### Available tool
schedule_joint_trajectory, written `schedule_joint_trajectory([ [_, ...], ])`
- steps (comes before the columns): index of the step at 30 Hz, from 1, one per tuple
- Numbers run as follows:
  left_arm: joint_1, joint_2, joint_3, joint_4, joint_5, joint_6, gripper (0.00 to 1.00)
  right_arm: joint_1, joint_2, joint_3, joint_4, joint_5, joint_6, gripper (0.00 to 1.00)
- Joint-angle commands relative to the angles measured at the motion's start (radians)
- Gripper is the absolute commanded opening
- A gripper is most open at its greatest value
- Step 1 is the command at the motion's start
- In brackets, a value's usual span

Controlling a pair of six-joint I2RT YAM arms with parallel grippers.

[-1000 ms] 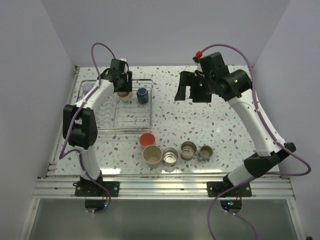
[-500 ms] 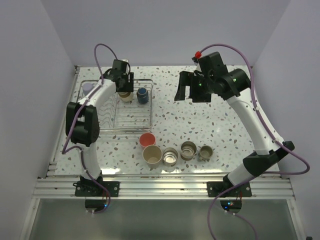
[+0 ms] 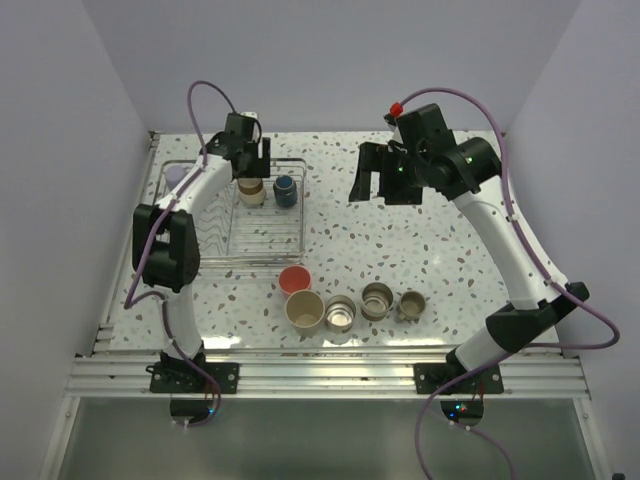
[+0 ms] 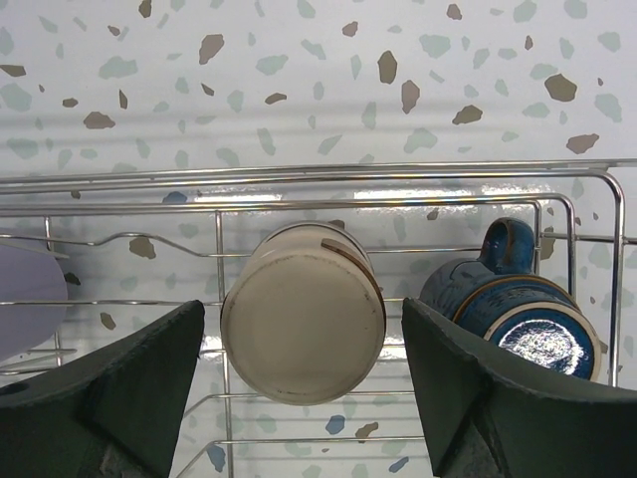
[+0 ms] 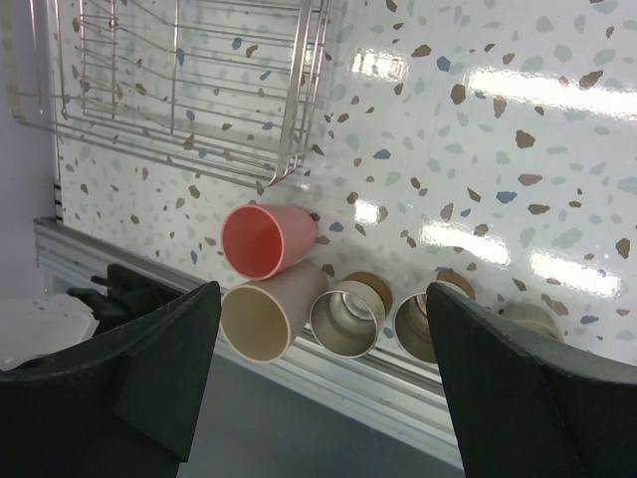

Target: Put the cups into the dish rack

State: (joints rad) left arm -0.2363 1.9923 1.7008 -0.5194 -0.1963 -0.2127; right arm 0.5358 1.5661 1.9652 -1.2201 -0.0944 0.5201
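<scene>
Hazard: the olive-tan ceramic mug (image 4: 304, 327), apparently base-up inside the silver wire dish rack (image 3: 262, 240), sits between the parted fingers of the left pincer (image 4: 304, 302), which grasps nothing. A sideways drift on lifting away could clip the mug and knock it against the dark blue-black glazed mug (image 4: 513, 311) just beside it, or toward the lavender plastic tumbler (image 4: 22, 299) on the other side. Left arm: stretched to the rack's far end, wrist pitched down over the mug. Right arm: raised above the speckled surface (image 3: 400, 240), right pincer (image 5: 323, 289) spread wide and empty, well apart from the pink-red plastic tumbler (image 5: 269, 239), beige plastic tumbler (image 5: 267, 317) and shiny steel cups (image 3: 377, 299) not yet loaded near the front edge.
</scene>
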Motion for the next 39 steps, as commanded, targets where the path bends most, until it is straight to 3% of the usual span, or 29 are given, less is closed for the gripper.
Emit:
schedule_joint_trajectory([
  [1, -0.005, -0.029, 0.074, 0.013, -0.011, 0.006, 0.84, 0.0, -0.018, 0.001, -0.007, 0.018, -0.008, 0.87],
  [8, -0.003, -0.145, 0.126, -0.021, 0.009, -0.017, 0.89, 0.01, 0.023, -0.09, -0.006, -0.017, -0.032, 0.86],
  [11, -0.003, -0.281, 0.013, 0.097, 0.061, -0.019, 0.92, 0.052, 0.028, -0.189, 0.046, -0.083, -0.064, 0.84],
  [12, -0.003, -0.388, -0.132, 0.161, 0.051, -0.048, 0.94, 0.087, 0.04, -0.21, 0.054, -0.1, -0.072, 0.84],
  [13, -0.003, -0.453, -0.227, 0.35, 0.02, -0.06, 0.98, 0.104, 0.044, -0.247, 0.063, -0.108, -0.083, 0.83],
  [16, 0.0, -0.712, -0.6, 0.682, 0.095, -0.042, 1.0, 0.162, 0.077, -0.299, 0.1, -0.143, -0.078, 0.82],
  [17, 0.003, -0.834, -0.677, 0.737, 0.107, -0.043, 1.0, 0.171, 0.083, -0.308, 0.125, -0.151, -0.075, 0.82],
  [19, 0.017, -0.933, -0.846, 0.82, 0.13, -0.088, 1.0, 0.194, 0.101, -0.324, 0.151, -0.166, -0.069, 0.81],
  [21, 0.022, -1.015, -0.888, 0.78, 0.144, -0.129, 1.0, 0.214, 0.117, -0.341, 0.191, -0.185, -0.065, 0.79],
  [27, 0.023, -1.029, -0.765, 0.354, 0.262, -0.164, 1.0, 0.262, 0.175, -0.4, 0.289, -0.211, -0.029, 0.77],
  [39, 0.023, -1.158, -0.799, 0.162, 0.348, -0.205, 0.99, 0.276, 0.259, -0.437, 0.43, -0.154, 0.003, 0.69],
])
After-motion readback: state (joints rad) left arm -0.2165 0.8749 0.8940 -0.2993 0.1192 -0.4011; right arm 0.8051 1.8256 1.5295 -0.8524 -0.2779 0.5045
